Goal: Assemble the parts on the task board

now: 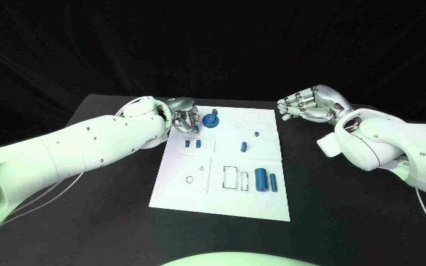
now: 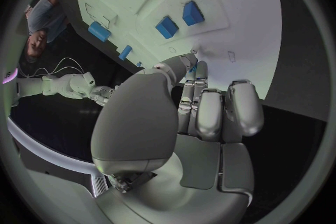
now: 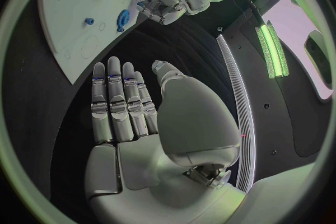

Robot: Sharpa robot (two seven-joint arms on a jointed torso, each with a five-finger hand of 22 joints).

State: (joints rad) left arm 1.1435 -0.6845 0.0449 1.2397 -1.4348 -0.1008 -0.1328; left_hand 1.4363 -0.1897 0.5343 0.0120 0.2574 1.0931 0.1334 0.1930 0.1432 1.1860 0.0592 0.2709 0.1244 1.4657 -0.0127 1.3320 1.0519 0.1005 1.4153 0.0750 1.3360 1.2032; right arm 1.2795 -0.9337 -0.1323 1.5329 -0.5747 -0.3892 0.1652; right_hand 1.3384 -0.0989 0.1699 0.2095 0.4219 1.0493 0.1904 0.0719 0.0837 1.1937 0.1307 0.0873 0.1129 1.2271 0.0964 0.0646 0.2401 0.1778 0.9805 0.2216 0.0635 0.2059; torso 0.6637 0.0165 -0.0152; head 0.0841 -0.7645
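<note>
The white task board (image 1: 222, 186) lies in the middle of the table. A blue round gear-like part (image 1: 211, 121) stands near its far left corner. My left hand (image 1: 184, 118) hovers just beside that part, fingers curved down and holding a small blue piece. From the left wrist, the left hand (image 2: 203, 106) reaches over the board edge (image 2: 231, 0) toward two small blue squares (image 2: 167, 27). My right hand (image 1: 306, 106) is off the board's far right corner, fingers stretched out and empty; the right wrist view shows the same flat right hand (image 3: 122, 106). A blue cylinder (image 1: 261, 178) lies near the front.
A slim blue piece (image 1: 274, 181) lies beside the cylinder. Two small blue pieces (image 1: 242, 148) sit mid-board, with two squares (image 1: 192, 145) to their left. Outlined empty slots (image 1: 231, 177) are next to the cylinder. Black table (image 1: 337, 204) surrounds the board.
</note>
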